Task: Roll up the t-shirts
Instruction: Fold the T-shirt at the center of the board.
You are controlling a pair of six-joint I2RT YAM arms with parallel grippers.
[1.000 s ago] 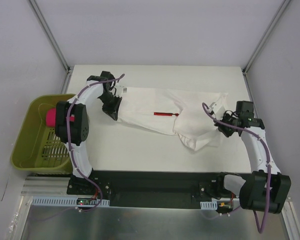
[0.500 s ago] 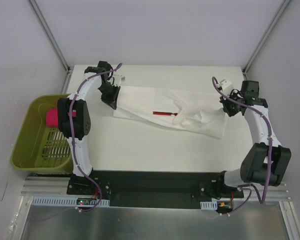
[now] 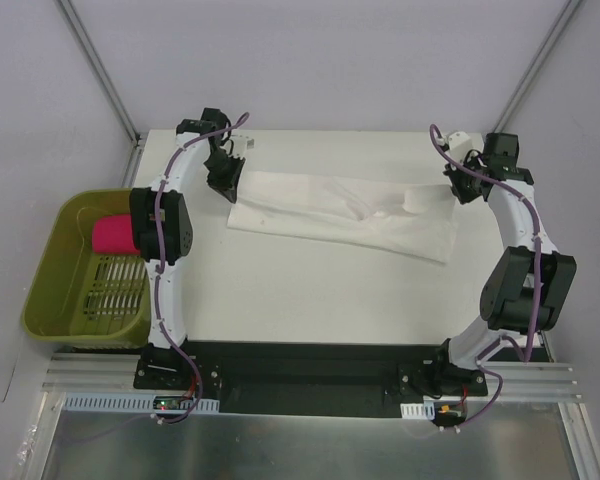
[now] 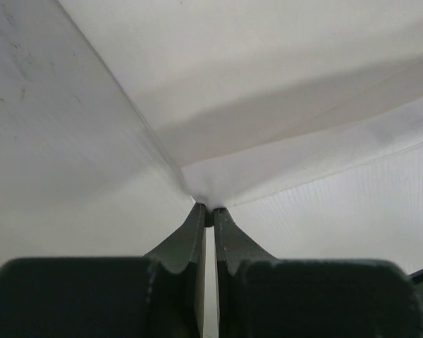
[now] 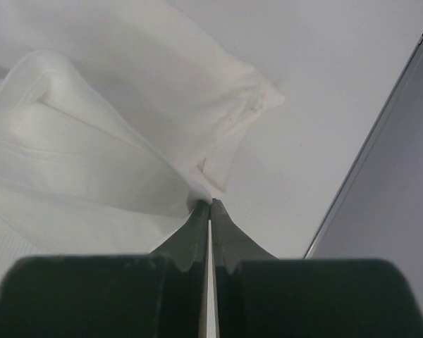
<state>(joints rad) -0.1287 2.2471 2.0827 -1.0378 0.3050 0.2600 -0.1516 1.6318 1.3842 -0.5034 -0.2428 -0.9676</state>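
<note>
T-shirts number two: a white t-shirt (image 3: 330, 215), folded into a long wrinkled strip, stretches across the far half of the bench (image 3: 310, 290), and a pink rolled bundle (image 3: 112, 236) sits in the one green basket (image 3: 55, 300) left of the bench. The left gripper (image 3: 225, 180) pinches the strip's far-left corner, and the right gripper (image 3: 458, 190) pinches its far-right end.
</note>
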